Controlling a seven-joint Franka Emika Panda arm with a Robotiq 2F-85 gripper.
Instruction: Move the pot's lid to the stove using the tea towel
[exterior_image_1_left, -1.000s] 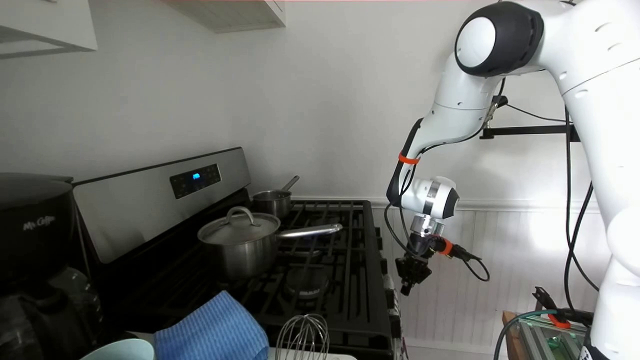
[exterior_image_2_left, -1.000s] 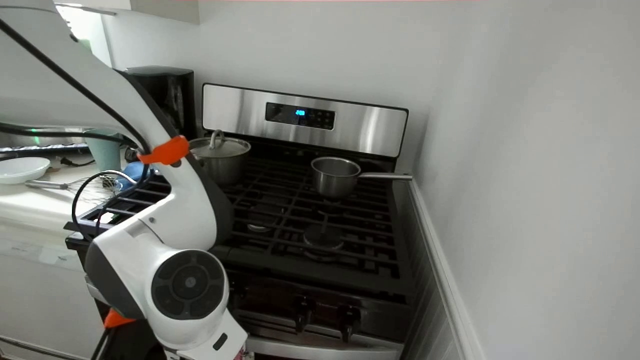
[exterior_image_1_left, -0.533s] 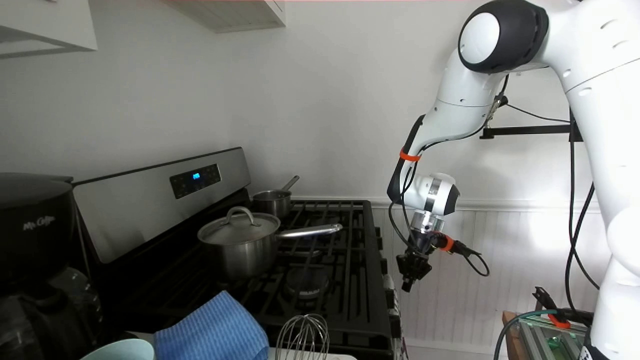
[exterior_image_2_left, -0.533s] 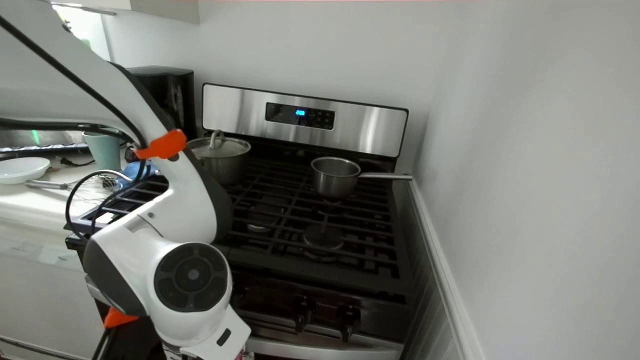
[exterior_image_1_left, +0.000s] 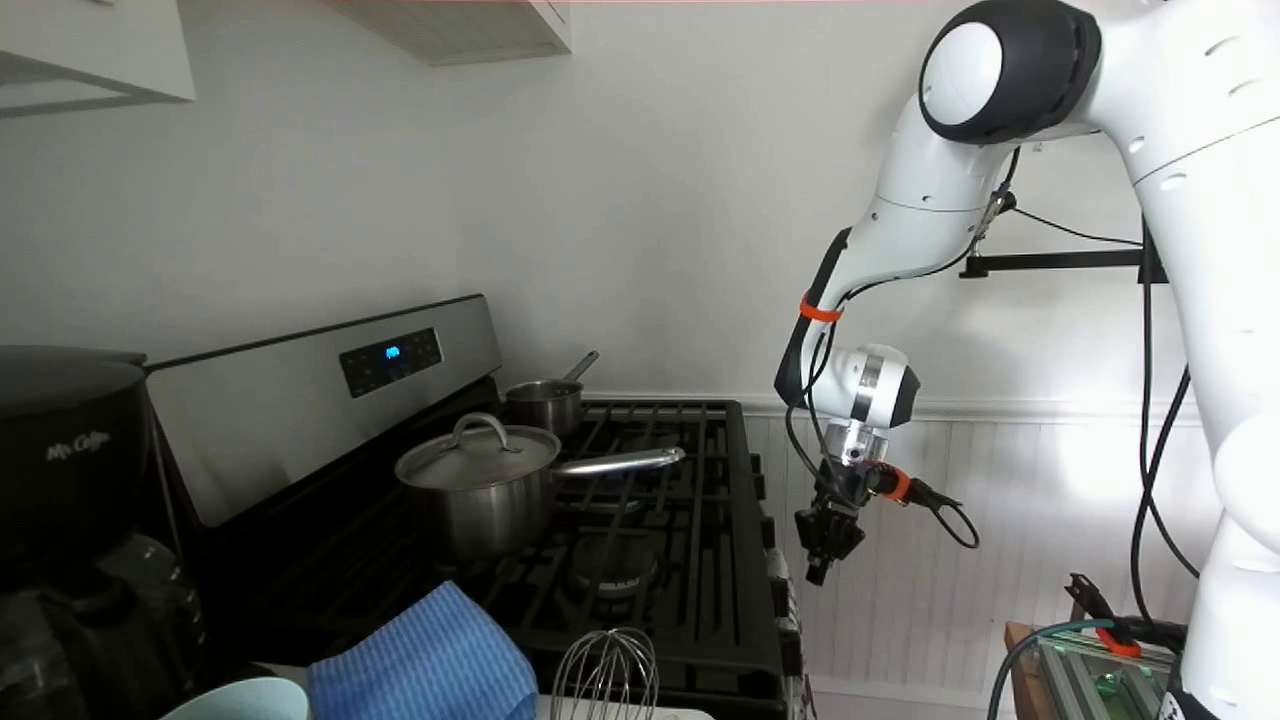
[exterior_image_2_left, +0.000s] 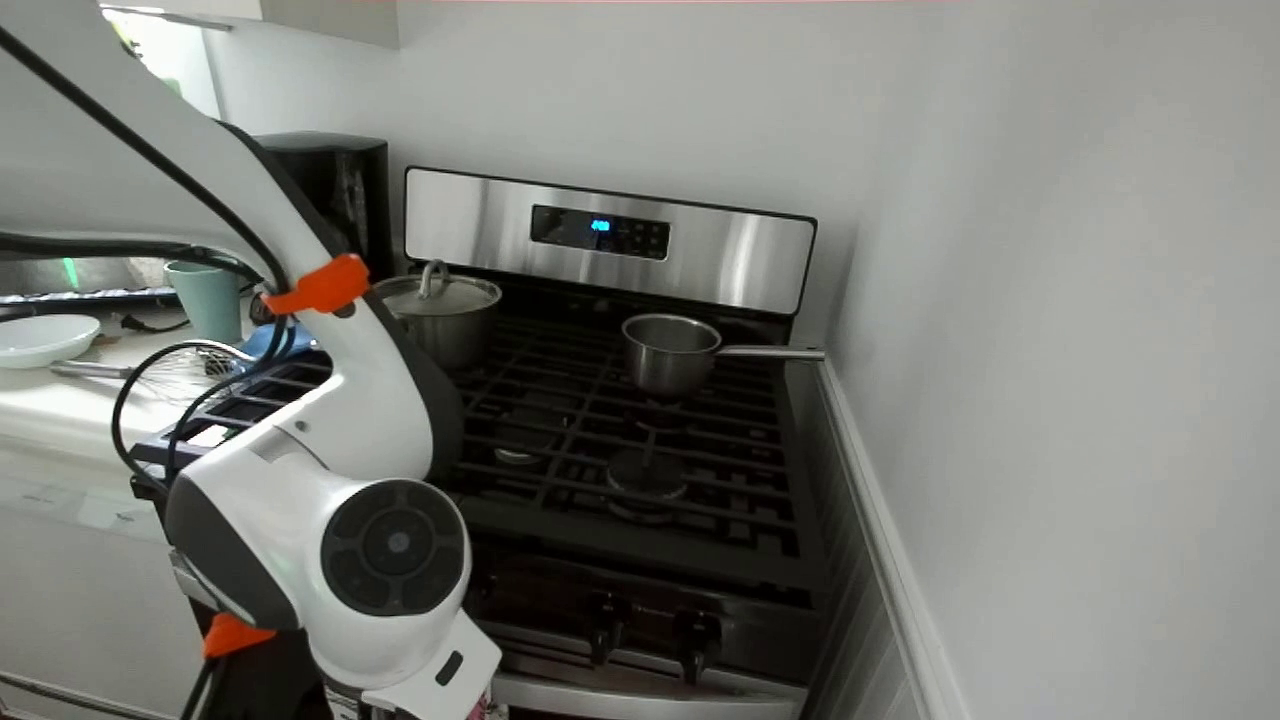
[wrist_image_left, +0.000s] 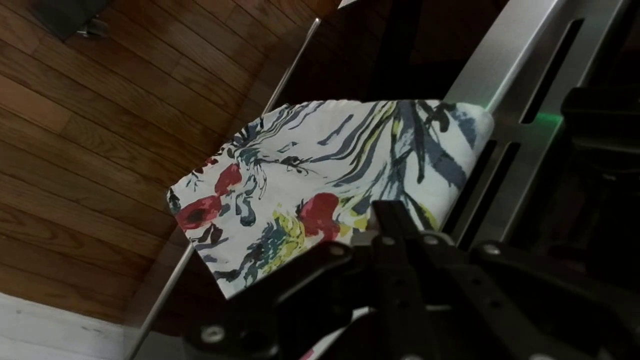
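Observation:
The round steel lid (exterior_image_1_left: 470, 462) with its arched handle sits on the steel pot (exterior_image_1_left: 490, 515), whose long handle points toward the stove's front. Lid (exterior_image_2_left: 458, 297) and pot show in both exterior views, standing on the black stove (exterior_image_2_left: 640, 540). A whitish tea towel (wrist_image_left: 290, 165) printed with red, yellow and blue-grey hangs at the oven's front in the wrist view. My gripper (exterior_image_1_left: 816, 575) points down in front of the stove, below grate height. In the wrist view its fingertips (wrist_image_left: 392, 212) are together before the towel. No cloth shows pinched between them.
A small long-handled pan (exterior_image_2_left: 668, 362) stands at the stove's back corner beside the wall. On the counter are a blue cloth (exterior_image_1_left: 430, 660), a whisk (exterior_image_1_left: 605, 670), a pale blue vessel (exterior_image_1_left: 245, 702) and a black coffee maker (exterior_image_1_left: 70, 440). The steel oven handle (exterior_image_2_left: 650, 700) sticks out in front.
The arm and gripper have risen slightly, and the wrist has shifted a little to the right in both exterior views. Lid, pot and pan stay where they were.

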